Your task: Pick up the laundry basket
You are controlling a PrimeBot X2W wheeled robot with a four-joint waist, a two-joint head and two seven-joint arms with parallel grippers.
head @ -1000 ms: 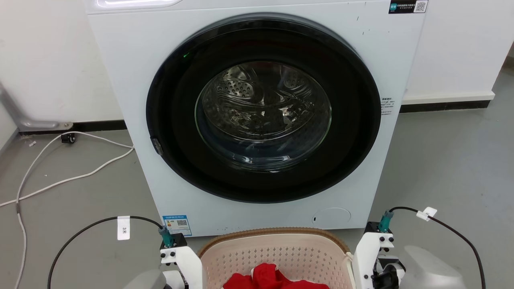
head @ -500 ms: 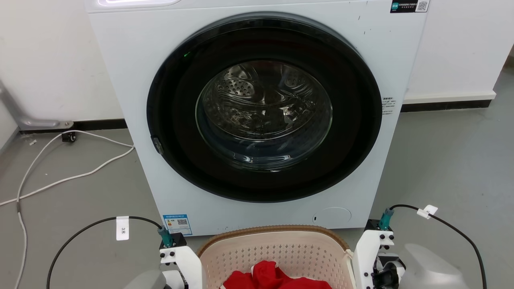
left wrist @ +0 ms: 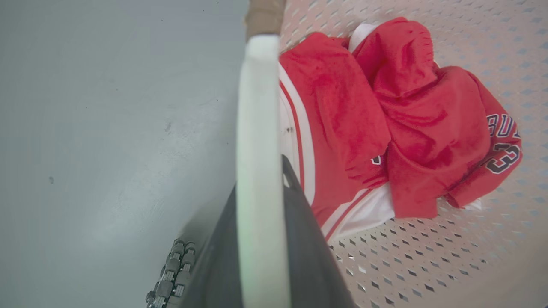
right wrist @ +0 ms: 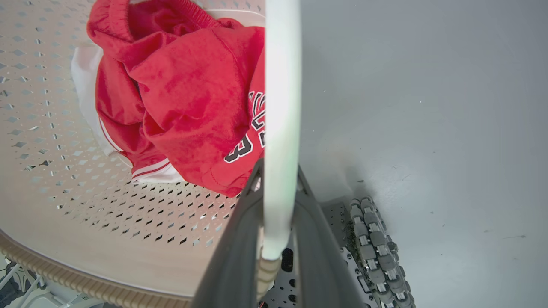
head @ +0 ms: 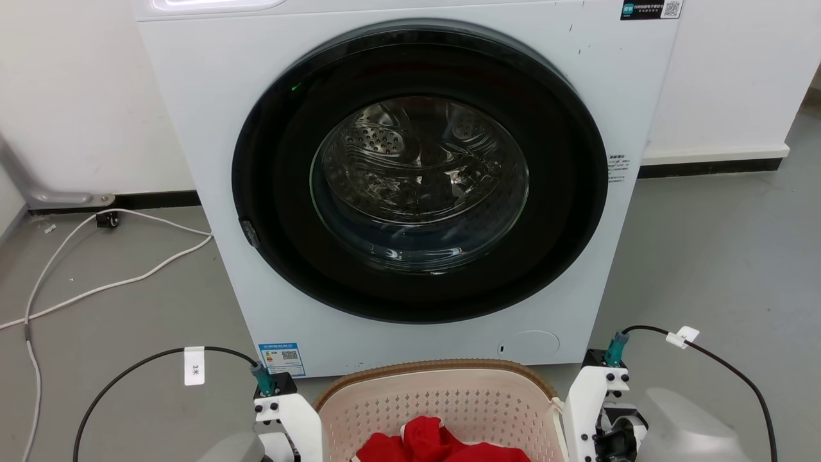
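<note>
Laundry basket [head: 442, 401] before washing machine [head: 192, 128], red jersey [left wrist: 385, 119] inside, left gripper [left wrist: 259, 179] clamped on white handle [left wrist: 257, 107] — right gripper [right wrist: 278, 169] clamped on opposite handle [right wrist: 280, 85].

The light is bright and even, and shadows on the grey floor [head: 718, 256] are weak and soft. The door glass [head: 420, 186] shows small reflections. The head view is sharp; in both wrist views the near white handle [left wrist: 259, 171] is blurred.
</note>
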